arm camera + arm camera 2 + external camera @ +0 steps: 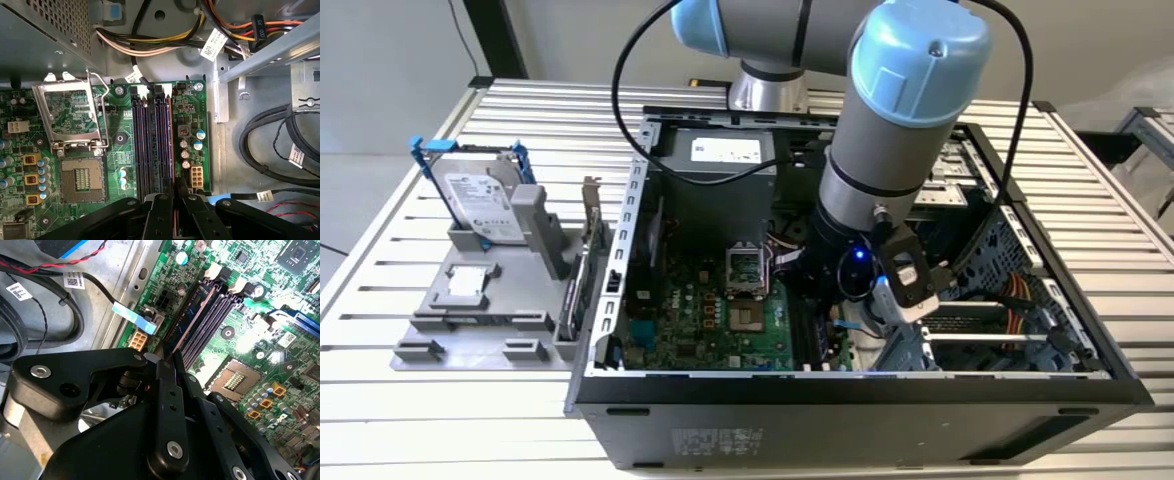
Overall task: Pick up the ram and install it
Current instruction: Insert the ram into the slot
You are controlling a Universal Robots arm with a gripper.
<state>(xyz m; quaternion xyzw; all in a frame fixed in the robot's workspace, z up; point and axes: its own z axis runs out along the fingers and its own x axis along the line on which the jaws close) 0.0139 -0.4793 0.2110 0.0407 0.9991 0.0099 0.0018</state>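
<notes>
While lowered inside the computer case (pixel 854 395), jaws clamped on the ram (pixel 192 322), seated edge-on in the motherboard (pixel 120 140) slots

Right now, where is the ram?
In the second wrist view the ram stands edge-on in the memory slots of the green motherboard, just ahead of the gripper.

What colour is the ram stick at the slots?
Dark blue ram, seen edge-on, clearest in the second wrist view.

arm (pixel 894 150) angled down, fingers (pixel 167 390) closed together
</notes>
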